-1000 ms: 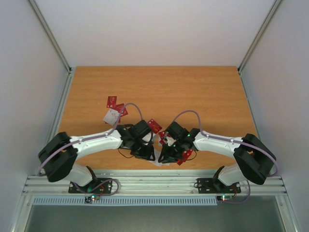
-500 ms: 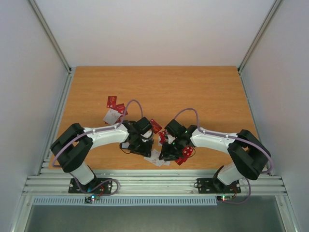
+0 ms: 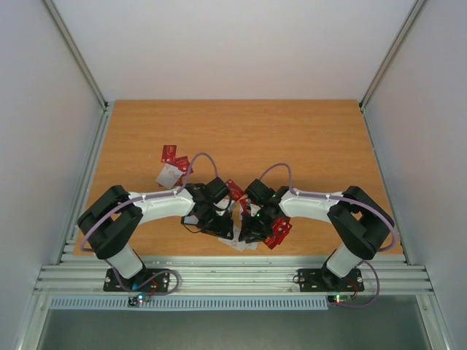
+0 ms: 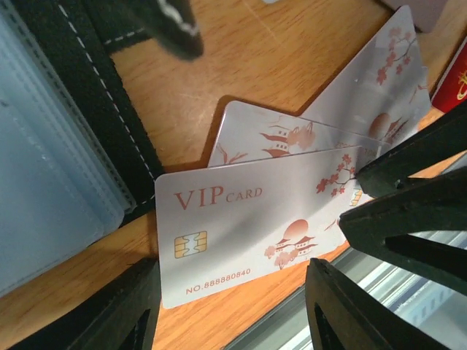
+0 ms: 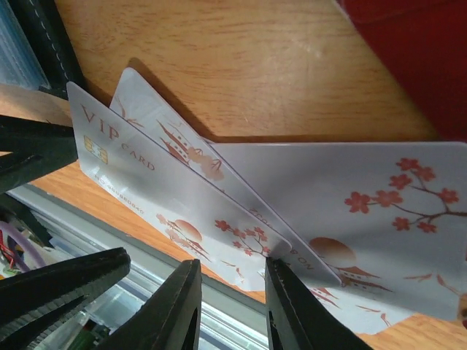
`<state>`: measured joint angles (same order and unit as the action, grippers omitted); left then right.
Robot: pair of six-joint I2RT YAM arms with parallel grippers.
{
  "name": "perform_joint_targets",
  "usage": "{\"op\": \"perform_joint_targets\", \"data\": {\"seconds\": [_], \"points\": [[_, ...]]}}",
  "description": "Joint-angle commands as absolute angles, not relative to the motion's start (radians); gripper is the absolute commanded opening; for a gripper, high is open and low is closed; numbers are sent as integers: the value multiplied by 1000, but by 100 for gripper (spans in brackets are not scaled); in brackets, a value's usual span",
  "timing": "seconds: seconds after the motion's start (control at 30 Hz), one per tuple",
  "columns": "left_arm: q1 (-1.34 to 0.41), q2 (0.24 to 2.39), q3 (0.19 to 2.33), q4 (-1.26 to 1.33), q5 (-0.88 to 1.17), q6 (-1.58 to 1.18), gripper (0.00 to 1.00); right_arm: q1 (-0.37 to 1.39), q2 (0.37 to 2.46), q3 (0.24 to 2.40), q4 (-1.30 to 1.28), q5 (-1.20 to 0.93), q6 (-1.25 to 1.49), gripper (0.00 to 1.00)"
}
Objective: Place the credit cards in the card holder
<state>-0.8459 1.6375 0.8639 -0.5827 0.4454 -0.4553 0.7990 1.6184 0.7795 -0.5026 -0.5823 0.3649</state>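
Right tool (image 5: 230,306) closing on VIP card (image 4: 255,226); left tool (image 4: 230,313) released. Steer toward card holder (image 4: 51,168) at nine o'clock, keeping flat.

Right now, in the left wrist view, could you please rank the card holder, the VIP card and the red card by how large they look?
1. VIP card and card holder: look alike; the holder is cropped and nearer.
2. Red card: only a sliver shows.

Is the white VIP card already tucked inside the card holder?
No, in the left wrist view the VIP card lies outside the card holder, its left edge by the holder's black border, not in a pocket.
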Motion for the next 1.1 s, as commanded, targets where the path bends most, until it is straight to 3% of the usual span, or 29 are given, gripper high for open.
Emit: {"op": "perform_joint_targets", "data": {"seconds": [0.0, 0.67, 1.07], "points": [[-843, 1672, 810, -502, 529, -462, 56, 795, 1676, 787, -517, -543, 357, 25], [-701, 1546, 577, 24, 863, -765, 47, 795, 1740, 703, -391, -596, 384, 15], [-694, 1488, 574, 9, 882, -780, 41, 795, 1761, 703, -383, -607, 376, 15]]}}
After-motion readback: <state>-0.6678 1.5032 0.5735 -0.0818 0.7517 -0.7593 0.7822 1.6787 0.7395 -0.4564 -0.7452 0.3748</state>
